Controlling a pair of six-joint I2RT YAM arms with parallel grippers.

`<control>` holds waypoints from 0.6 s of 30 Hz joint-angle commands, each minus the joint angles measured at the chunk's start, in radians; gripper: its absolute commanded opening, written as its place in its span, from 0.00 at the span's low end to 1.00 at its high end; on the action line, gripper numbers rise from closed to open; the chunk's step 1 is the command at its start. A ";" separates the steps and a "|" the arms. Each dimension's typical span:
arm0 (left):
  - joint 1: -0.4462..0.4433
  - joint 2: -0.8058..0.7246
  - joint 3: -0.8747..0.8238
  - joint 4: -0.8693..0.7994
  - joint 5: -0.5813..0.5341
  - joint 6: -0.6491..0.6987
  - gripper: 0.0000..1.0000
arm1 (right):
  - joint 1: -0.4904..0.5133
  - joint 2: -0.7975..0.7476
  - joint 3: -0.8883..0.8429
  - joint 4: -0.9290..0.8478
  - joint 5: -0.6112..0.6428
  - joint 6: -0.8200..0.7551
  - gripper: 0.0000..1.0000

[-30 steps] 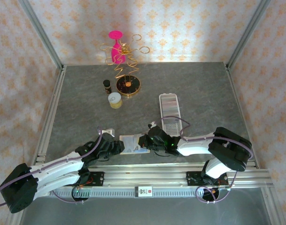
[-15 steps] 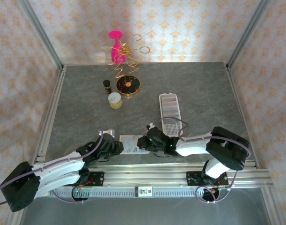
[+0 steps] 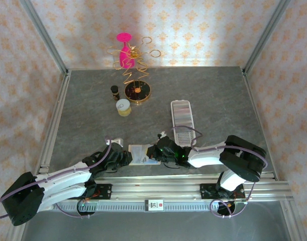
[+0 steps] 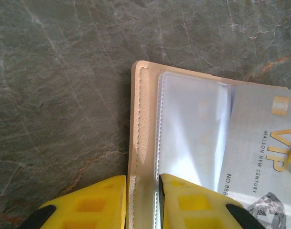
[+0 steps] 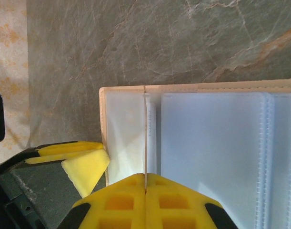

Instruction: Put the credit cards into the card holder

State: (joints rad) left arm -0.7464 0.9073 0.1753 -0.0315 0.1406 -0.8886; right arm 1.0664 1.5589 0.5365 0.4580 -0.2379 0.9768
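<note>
Credit card (image 4: 259, 143) reads VIP, MALSON NEW CENTURY, NO.88.

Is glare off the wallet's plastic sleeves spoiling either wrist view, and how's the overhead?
Left wrist: sheen on the clear sleeve veils the card beneath, while the VIP card beside it reads sharply. Right wrist: the sleeves look milky and washed out, the beige stitching still crisp. Top external: even light, one bright patch on the back wall, the wallet small but sharp.
</note>
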 commanded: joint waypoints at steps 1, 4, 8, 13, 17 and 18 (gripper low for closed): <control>-0.006 -0.007 -0.014 0.008 0.006 0.010 0.23 | 0.007 -0.002 -0.013 0.011 0.047 0.026 0.00; -0.007 -0.013 -0.018 0.010 0.010 0.007 0.22 | 0.007 -0.002 -0.017 0.014 0.042 0.028 0.00; -0.007 -0.017 -0.026 0.011 0.010 0.002 0.22 | 0.006 0.003 -0.014 0.012 0.024 0.028 0.00; -0.007 -0.018 -0.029 0.012 0.010 0.002 0.21 | 0.010 0.009 -0.008 0.011 -0.038 0.025 0.00; -0.007 -0.018 -0.033 0.019 0.007 0.002 0.20 | 0.011 0.015 -0.003 -0.012 -0.041 0.023 0.00; -0.007 -0.018 -0.036 0.022 0.007 0.001 0.20 | 0.012 0.020 0.000 -0.012 -0.044 0.026 0.00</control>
State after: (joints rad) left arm -0.7464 0.8959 0.1635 -0.0238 0.1410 -0.8890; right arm 1.0676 1.5627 0.5346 0.4576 -0.2680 0.9951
